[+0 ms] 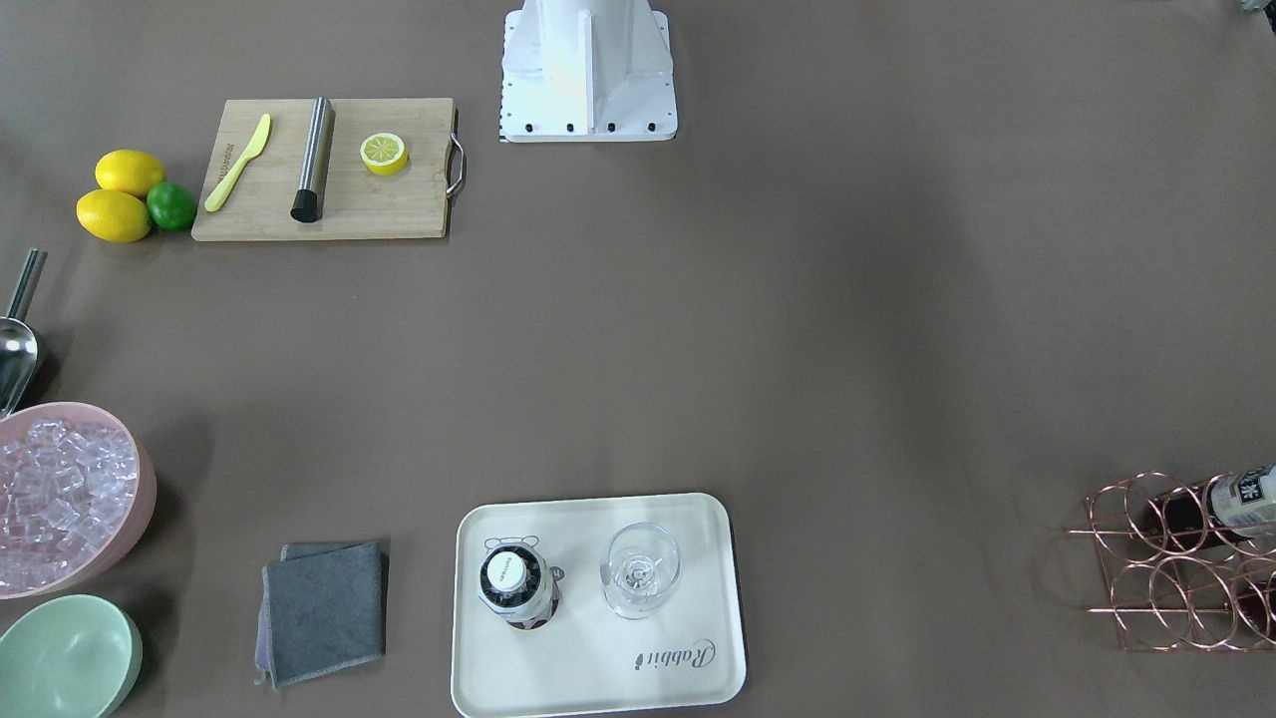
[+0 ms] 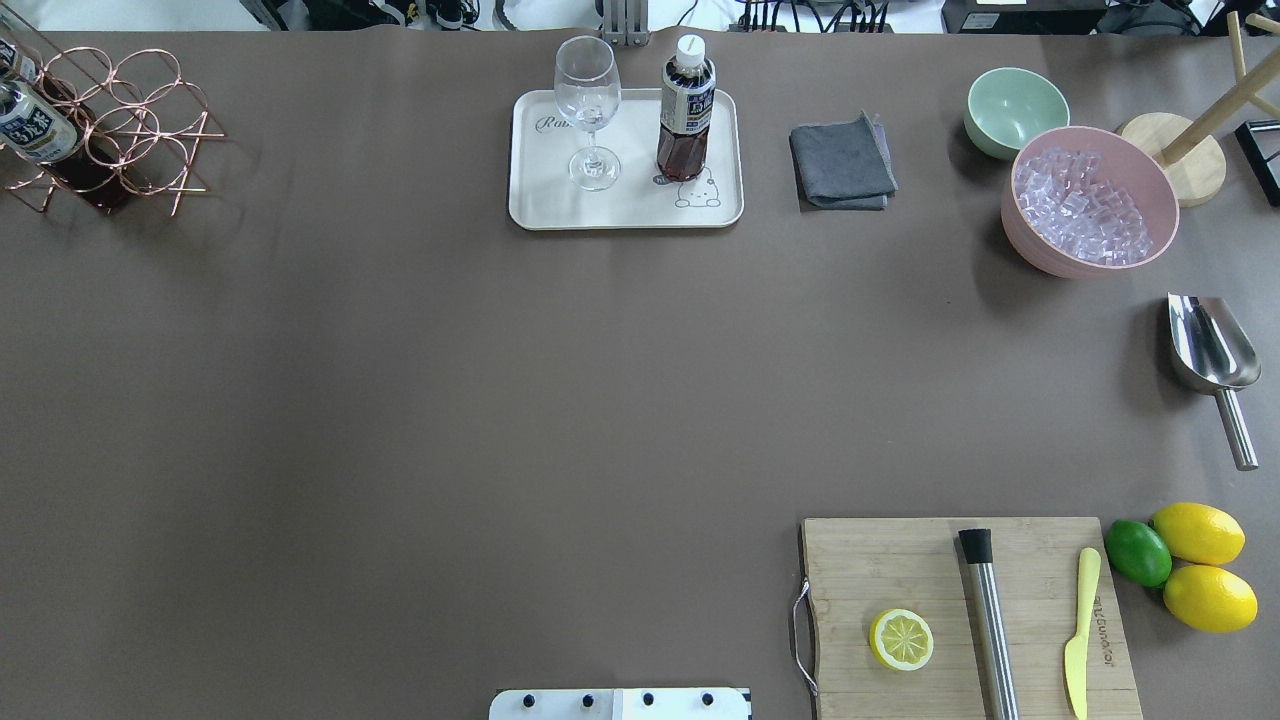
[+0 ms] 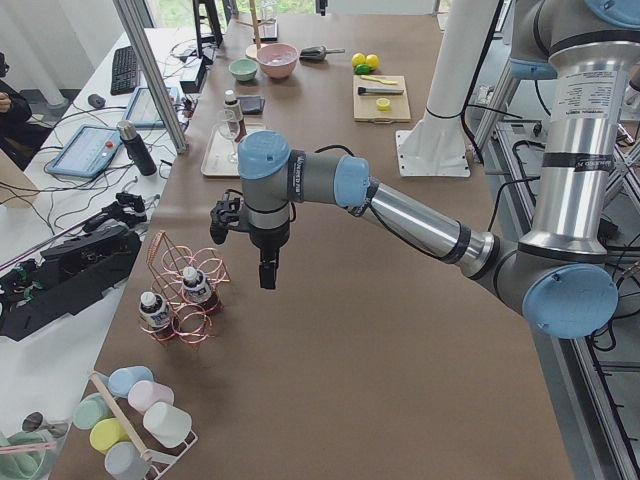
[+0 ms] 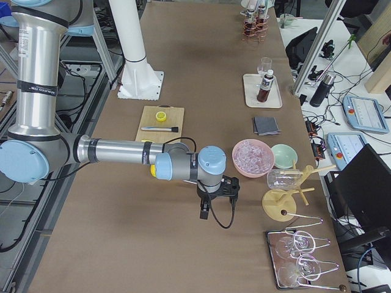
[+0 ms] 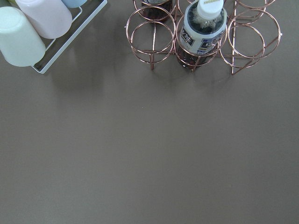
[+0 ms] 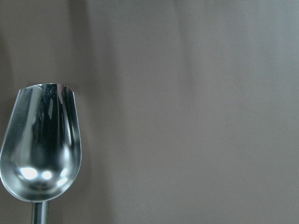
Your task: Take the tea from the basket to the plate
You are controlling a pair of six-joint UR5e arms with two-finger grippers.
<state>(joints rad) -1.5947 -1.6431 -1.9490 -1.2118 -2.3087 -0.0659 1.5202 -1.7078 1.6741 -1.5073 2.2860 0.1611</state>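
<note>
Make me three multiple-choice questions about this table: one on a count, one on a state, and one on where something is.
1. How many whole lemons lie beside the cutting board?
A one; B two; C four.
2. The pink bowl is:
A empty; B upside down; C filled with ice cubes.
3. The tea next to the stemmed glass stands:
A on the plate; B on the cutting board; C in the pink bowl.

Answers:
1 B, two yellow lemons sit with one green lime.
2 C, clear cubes fill the pink bowl.
3 A, the tea stands upright on the plate beside the stemmed glass.
</note>
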